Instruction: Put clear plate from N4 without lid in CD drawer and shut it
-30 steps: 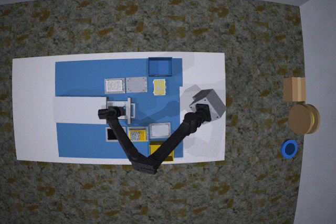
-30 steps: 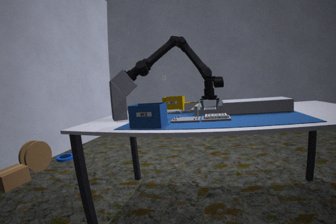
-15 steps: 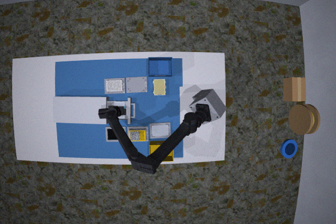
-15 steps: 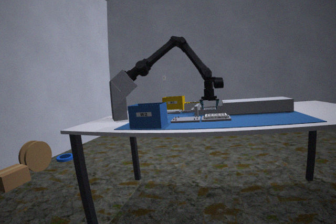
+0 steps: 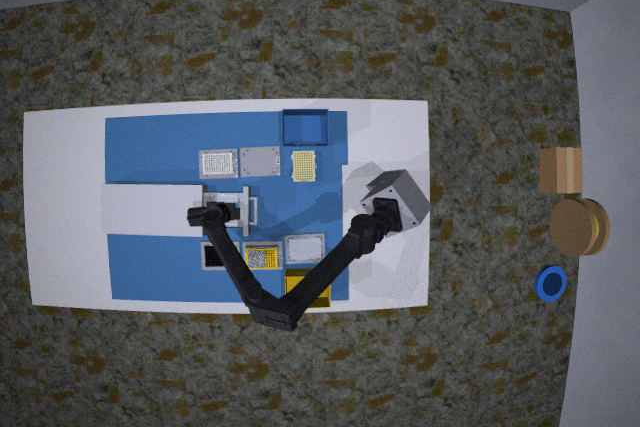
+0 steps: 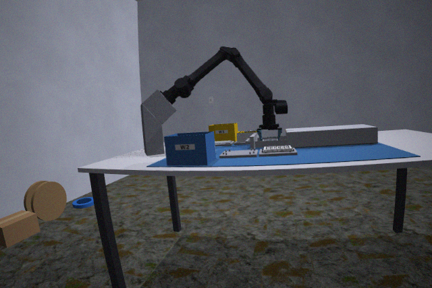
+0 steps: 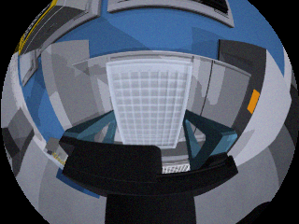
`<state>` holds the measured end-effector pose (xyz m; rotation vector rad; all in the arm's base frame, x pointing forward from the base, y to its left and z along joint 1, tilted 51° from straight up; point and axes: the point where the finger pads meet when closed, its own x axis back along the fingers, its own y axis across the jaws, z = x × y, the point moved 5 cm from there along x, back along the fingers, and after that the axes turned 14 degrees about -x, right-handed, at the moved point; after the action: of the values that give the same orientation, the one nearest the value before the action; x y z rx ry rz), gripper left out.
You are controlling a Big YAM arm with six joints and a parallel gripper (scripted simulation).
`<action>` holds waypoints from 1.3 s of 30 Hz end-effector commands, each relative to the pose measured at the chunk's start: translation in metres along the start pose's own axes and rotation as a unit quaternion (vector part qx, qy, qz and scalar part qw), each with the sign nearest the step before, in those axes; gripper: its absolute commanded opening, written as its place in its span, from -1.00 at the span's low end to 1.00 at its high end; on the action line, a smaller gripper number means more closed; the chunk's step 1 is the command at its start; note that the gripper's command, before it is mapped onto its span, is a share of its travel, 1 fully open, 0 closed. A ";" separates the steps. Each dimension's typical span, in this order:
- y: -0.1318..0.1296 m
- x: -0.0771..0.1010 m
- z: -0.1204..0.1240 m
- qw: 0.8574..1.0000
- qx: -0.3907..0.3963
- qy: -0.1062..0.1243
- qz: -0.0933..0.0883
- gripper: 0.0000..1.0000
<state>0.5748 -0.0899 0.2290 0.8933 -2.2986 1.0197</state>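
- The clear plate (image 7: 149, 101), a pale translucent rectangle gridded with small wells, is grasped across its width by the gripper (image 7: 149, 133); a teal finger (image 7: 206, 137) is pressed on each long edge.
- Directly beneath the jaws the open drawer (image 5: 247, 210) of the cooler (image 6: 331, 135) is seen; the plate is held just above its floor, and whether they touch cannot be told.
- To the left of the jaws, beyond the drawer's front, a bar handle (image 5: 254, 209) is seen.
- An amber lamp (image 7: 253, 101) is lit to one side of the jaws.
- Further out, a flat blue mat (image 5: 155, 143) and framed nests are laid.
- The plate is largely hidden by the wrist in the top view.
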 end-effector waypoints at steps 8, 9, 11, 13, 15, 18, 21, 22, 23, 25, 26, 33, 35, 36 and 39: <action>-0.020 0.004 -0.021 1.000 0.015 -0.011 0.022 -1.00; -0.021 0.005 -0.014 1.000 0.011 -0.008 0.023 -1.00; -0.021 0.003 -0.014 1.000 0.011 -0.008 0.022 -1.00; -0.020 0.002 -0.017 1.000 0.012 -0.009 0.021 -1.00; -0.017 -0.004 -0.016 1.000 0.010 -0.009 0.016 -1.00; -0.017 -0.006 -0.015 1.000 0.009 -0.008 0.016 -1.00; -0.017 -0.006 -0.015 1.000 0.009 -0.008 0.015 -1.00; -0.017 -0.006 -0.015 1.000 0.009 -0.008 0.015 -1.00; -0.017 -0.006 -0.015 1.000 0.009 -0.008 0.015 -1.00; -0.017 -0.006 -0.015 1.000 0.009 -0.008 0.015 -1.00; -0.017 -0.006 -0.015 1.000 0.009 -0.008 0.016 -1.00; -0.017 -0.006 -0.015 1.000 0.009 -0.008 0.016 -1.00; -0.017 -0.006 -0.016 1.000 0.009 -0.008 0.016 -1.00; -0.017 -0.006 -0.016 1.000 0.009 -0.008 0.016 -1.00; -0.017 -0.006 -0.016 1.000 0.009 -0.008 0.016 -1.00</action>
<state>0.5781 -0.0887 0.2285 0.8916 -2.3001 1.0177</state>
